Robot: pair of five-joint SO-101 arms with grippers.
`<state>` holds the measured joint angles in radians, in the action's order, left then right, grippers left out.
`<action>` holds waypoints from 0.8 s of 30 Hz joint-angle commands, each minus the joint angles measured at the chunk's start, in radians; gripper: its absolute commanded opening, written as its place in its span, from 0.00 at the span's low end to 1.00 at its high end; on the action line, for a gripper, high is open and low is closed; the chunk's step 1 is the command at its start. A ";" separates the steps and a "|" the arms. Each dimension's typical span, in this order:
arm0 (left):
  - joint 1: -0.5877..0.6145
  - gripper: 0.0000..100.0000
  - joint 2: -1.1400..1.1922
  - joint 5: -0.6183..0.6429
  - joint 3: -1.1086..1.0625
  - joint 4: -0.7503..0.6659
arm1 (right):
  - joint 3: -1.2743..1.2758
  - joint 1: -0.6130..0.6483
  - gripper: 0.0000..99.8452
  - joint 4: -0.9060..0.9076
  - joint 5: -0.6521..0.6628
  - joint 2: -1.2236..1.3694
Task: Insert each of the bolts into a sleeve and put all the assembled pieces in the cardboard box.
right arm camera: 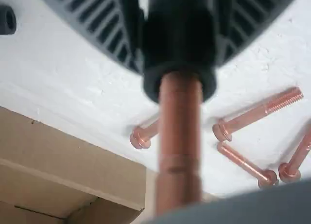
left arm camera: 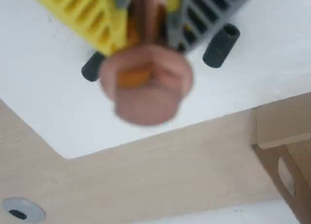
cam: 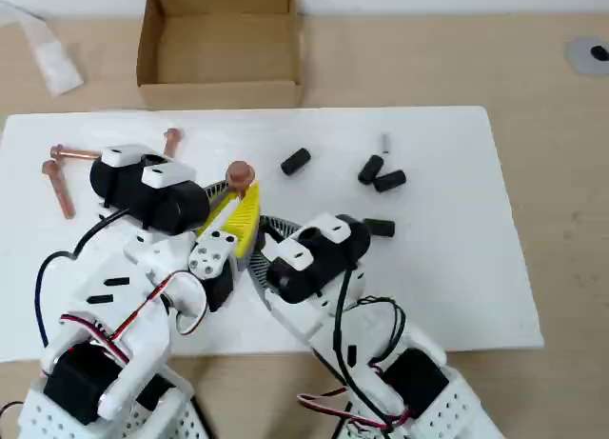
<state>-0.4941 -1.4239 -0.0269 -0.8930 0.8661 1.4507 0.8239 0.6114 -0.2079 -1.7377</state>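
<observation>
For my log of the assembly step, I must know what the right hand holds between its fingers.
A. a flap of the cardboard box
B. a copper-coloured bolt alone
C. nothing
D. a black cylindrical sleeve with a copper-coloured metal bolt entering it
D: in the right wrist view the right hand is closed on the black cylindrical sleeve, and the shank of the copper-coloured metal bolt goes into its open end.

bolts left and sleeves right on the mat, cardboard box behind
</observation>
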 commanded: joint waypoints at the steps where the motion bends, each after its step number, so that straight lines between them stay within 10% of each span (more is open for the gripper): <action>1: 0.026 0.01 -0.002 -0.002 0.038 0.005 | -0.012 0.008 0.01 -0.031 -0.008 -0.016; 24: 0.035 0.12 -0.007 0.077 -0.008 0.037 | -0.012 0.008 0.01 -0.031 -0.005 -0.016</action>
<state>-0.4772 -1.4254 0.0391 -0.9129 0.8784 1.4507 0.8224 0.6130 -0.2079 -1.7377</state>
